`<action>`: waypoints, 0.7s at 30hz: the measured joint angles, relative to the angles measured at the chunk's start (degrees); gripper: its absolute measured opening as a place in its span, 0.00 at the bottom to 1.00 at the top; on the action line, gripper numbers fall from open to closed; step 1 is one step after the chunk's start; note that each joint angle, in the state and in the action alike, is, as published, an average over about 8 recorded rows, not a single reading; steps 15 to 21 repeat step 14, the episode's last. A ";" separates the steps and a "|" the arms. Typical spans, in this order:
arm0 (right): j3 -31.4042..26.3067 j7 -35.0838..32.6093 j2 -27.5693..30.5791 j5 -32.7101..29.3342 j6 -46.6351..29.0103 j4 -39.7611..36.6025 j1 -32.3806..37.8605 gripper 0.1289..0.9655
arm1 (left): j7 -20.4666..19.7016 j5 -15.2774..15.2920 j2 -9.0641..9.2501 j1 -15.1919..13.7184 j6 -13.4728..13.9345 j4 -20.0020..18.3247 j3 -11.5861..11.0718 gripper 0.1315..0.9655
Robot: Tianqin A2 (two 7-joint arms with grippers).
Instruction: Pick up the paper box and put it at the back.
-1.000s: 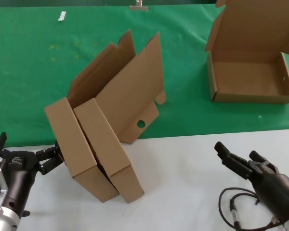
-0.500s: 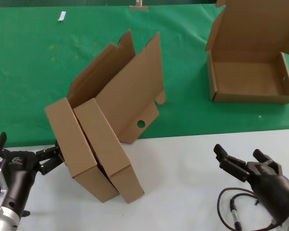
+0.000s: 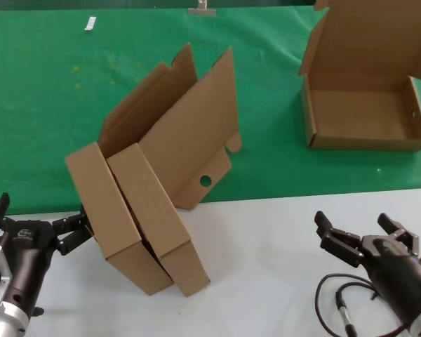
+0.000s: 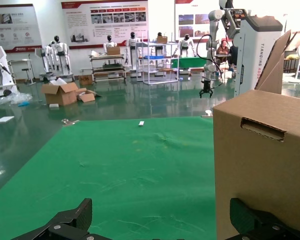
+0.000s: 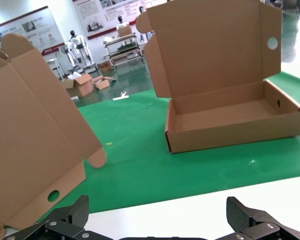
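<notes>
The right gripper is turning almost in place over the white tabletop, its fingers spread apart.

Paper box tilted, straddling green back.

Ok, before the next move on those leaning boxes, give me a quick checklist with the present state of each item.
1. Left claw open: ok, fingers spread, holding nothing.
2. Left claw near a box: ok, it sits beside the outer leaning box at the white table edge; touching or not: cannot tell.
3. Right claw out of the way: ok, open and low over the table, apart from all boxes.
4. Leaning boxes steady: not ok, the pair stands tilted, propped against each other.
5. Room on the green cloth behind: ok, bare stretch beyond the boxes.
6. Third box in the path: ok, it lies open, off to the right.
</notes>
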 joint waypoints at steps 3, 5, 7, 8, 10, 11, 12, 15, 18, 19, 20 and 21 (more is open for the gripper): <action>0.34 -0.48 -0.43 -1.43 0.76 0.84 -0.47 1.00 | 0.00 0.00 0.00 0.00 0.00 0.00 0.00 1.00; 0.57 -0.81 -0.72 -2.38 1.27 1.39 -0.77 1.00 | 0.00 0.01 0.00 0.00 0.00 0.00 0.00 1.00; 0.80 -1.11 -1.00 -3.33 1.77 1.95 -1.08 1.00 | 0.00 0.01 0.00 0.00 0.00 0.00 0.00 1.00; 0.92 -1.27 -1.15 -3.81 2.02 2.23 -1.24 1.00 | 0.00 0.01 0.00 0.00 0.00 0.00 0.00 1.00; 1.15 -1.59 -1.44 -4.75 2.52 2.79 -1.55 1.00 | 0.00 0.00 0.00 0.00 0.00 0.00 0.00 1.00; 1.27 -1.75 -1.58 -5.23 2.78 3.07 -1.71 1.00 | 0.00 0.00 0.00 0.00 0.00 0.00 0.00 1.00; 1.32 -1.83 -1.66 -5.48 2.91 3.21 -1.79 1.00 | 0.00 0.00 0.00 0.00 0.00 0.00 0.00 1.00; 1.44 -2.00 -1.80 -5.95 3.15 3.49 -1.94 1.00 | 0.00 0.00 0.00 0.00 0.00 0.00 0.00 1.00; 1.44 -2.00 -1.80 -5.95 3.15 3.49 -1.94 1.00 | 0.00 0.00 0.00 0.00 0.00 0.00 0.00 1.00; 1.44 -2.00 -1.80 -5.95 3.15 3.49 -1.94 1.00 | 0.00 0.00 0.00 0.00 0.00 0.00 0.00 1.00; 1.44 -2.00 -1.80 -5.95 3.15 3.49 -1.94 1.00 | 0.00 0.00 0.00 0.00 0.00 0.00 0.00 1.00; 1.44 -2.00 -1.80 -5.95 3.15 3.49 -1.94 1.00 | 0.00 0.00 0.00 0.00 0.00 0.00 0.00 1.00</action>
